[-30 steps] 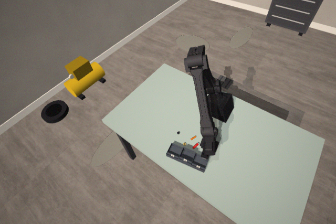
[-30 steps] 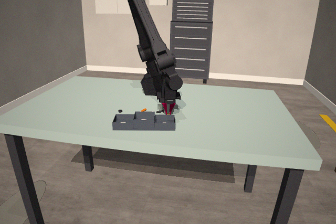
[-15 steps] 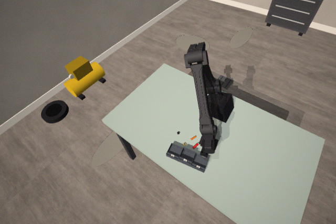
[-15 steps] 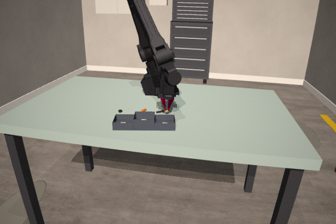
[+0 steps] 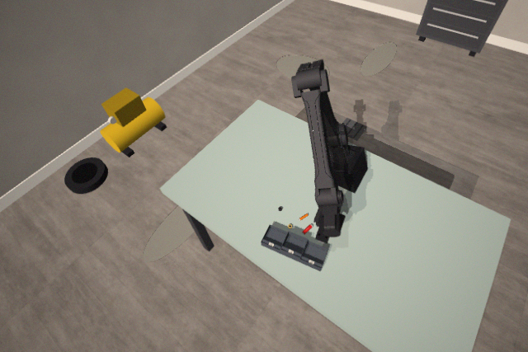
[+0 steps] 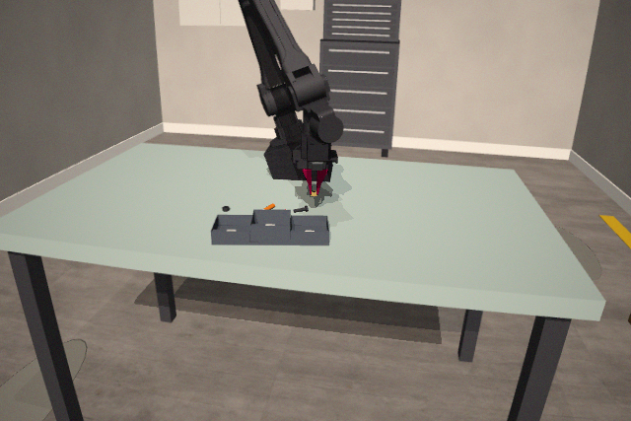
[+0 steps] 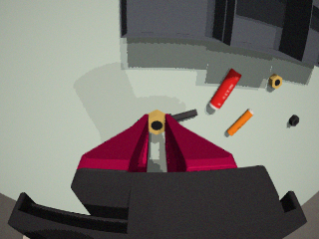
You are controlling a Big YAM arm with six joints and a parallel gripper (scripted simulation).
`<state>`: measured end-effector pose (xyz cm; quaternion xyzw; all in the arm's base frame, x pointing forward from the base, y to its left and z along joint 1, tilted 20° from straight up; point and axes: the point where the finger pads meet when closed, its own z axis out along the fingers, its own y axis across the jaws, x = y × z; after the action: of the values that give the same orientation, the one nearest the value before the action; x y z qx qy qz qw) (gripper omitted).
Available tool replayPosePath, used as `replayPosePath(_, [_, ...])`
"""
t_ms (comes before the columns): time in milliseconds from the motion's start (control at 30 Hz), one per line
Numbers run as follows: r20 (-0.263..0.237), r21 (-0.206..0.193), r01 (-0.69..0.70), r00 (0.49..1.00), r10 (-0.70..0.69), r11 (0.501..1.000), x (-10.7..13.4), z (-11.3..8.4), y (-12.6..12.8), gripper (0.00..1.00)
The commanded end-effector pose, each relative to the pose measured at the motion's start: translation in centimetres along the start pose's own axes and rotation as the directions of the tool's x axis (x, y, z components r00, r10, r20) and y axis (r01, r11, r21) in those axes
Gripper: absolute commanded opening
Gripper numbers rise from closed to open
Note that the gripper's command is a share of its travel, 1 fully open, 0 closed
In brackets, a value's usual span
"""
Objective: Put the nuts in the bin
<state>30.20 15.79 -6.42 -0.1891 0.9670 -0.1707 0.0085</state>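
Note:
My gripper [image 6: 314, 192] [image 7: 157, 120] is shut on a brass nut [image 6: 314, 194] [image 7: 157, 122], a little above the table and on the robot's side of the bins. A second brass nut [image 5: 290, 226] [image 7: 275, 82] lies on the table close to the bins. A small black piece, apparently a nut [image 5: 280, 208] [image 6: 226, 208] [image 7: 294, 120], lies farther off. The row of three joined grey bins [image 5: 300, 256] [image 6: 311, 239] [image 7: 169, 20] stands on the table. Their labels are too small to read. The bin insides are only partly visible, and no contents can be made out.
A dark bolt [image 6: 301, 209] [image 7: 185, 116] lies near the fingers, partly hidden in the wrist view. A red cylinder [image 5: 307, 228] [image 7: 226, 90] and a thinner orange one [image 5: 304, 216] [image 6: 269, 206] [image 7: 240, 122] lie between the bolt and the loose nuts. The middle bin stands taller.

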Motion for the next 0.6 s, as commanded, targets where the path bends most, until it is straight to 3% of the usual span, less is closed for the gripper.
replayPosePath(0, [0.029, -0.008, -0.006, 1.000, 0.006, 1.000, -1.10, -0.92, 0.98, 0.11])
replayPosePath(567, [0.030, -0.009, -0.006, 1.000, 0.006, 1.000, -1.32, -0.94, 1.24, 0.11])
